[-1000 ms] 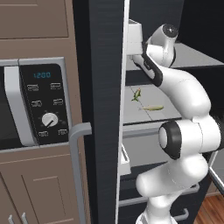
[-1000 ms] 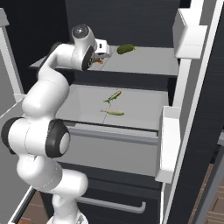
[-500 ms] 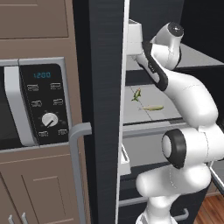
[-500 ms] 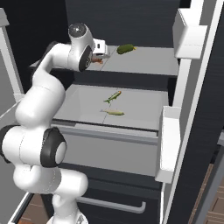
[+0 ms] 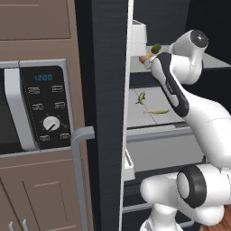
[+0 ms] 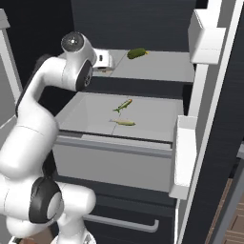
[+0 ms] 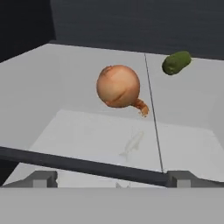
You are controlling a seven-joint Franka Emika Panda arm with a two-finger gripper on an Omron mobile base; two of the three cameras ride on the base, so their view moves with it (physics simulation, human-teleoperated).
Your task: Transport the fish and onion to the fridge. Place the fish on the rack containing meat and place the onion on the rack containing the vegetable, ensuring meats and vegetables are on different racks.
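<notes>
The onion (image 7: 118,86) sits on the upper shelf (image 6: 167,71) of the fridge (image 5: 108,67), straight ahead of the gripper (image 6: 106,61) and a little above its line of sight in the hand view, with nothing touching it. The jaws stand wide apart and hold nothing. As I judge it, the step in hand is letting go and pulling clear, so the thing to get right is a straight retreat along the hand's own axis, away from the onion, without lifting or sweeping sideways; a round bulb on a flat shelf could roll at the slightest nudge. The jaws should stay spread until the fingers are well back from it.

Further ahead and off to the right of the gripper, on the same shelf, lies the green vegetable (image 7: 176,62), well apart from the onion. Below the gripper, on the lower shelf (image 6: 157,116), lie two slender fish-like shapes (image 6: 123,105), near each other but not touching.

Counted: one onion, one green vegetable, two fish-like items, one gripper, two shelves in use.
</notes>
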